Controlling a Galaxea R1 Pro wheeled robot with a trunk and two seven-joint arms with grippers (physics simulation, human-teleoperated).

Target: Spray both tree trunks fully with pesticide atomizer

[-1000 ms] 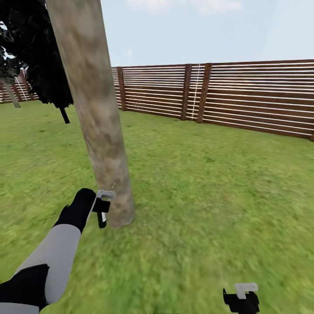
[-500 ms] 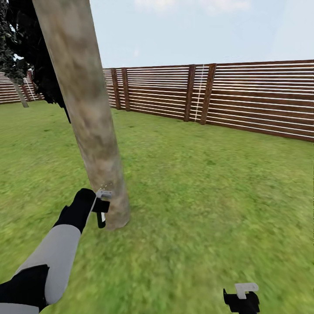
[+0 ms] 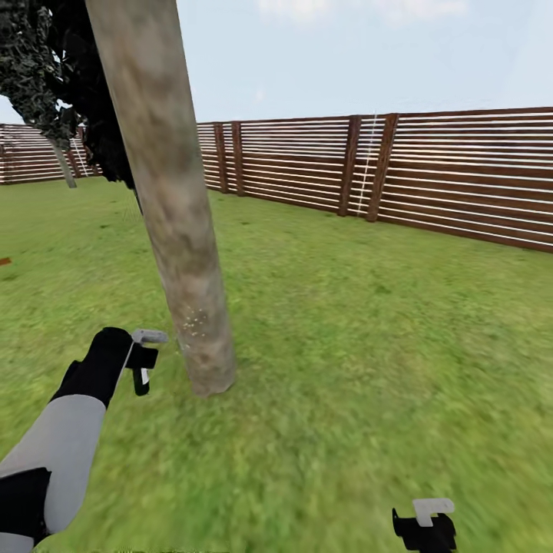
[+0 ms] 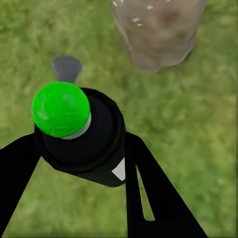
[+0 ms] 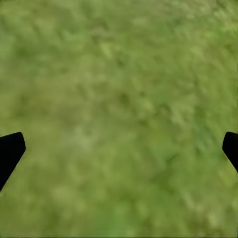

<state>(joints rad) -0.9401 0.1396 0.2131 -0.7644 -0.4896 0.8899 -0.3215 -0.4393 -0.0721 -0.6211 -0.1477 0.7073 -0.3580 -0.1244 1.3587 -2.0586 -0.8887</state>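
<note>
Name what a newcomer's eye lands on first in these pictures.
The thick mottled tree trunk leans up through the head view's left half, rising from the grass lawn. Beside its base, the left gripper holds the pesticide atomizer, whose top shows bright green in the left wrist view. Behind runs the brown slat fence; the right gripper hangs open over grass.

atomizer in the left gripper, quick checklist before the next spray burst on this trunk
1. Left gripper shut on the atomizer: ok.
2. Tree trunk in front of the atomizer: ok.
3. Gripper apart from the bark: ok, grass shows between them.
4. Pale specks on the lower trunk: ok, a few.
5. Trunk fully covered: not ok, most bark is bare.
6. Right gripper open over grass: ok.
</note>
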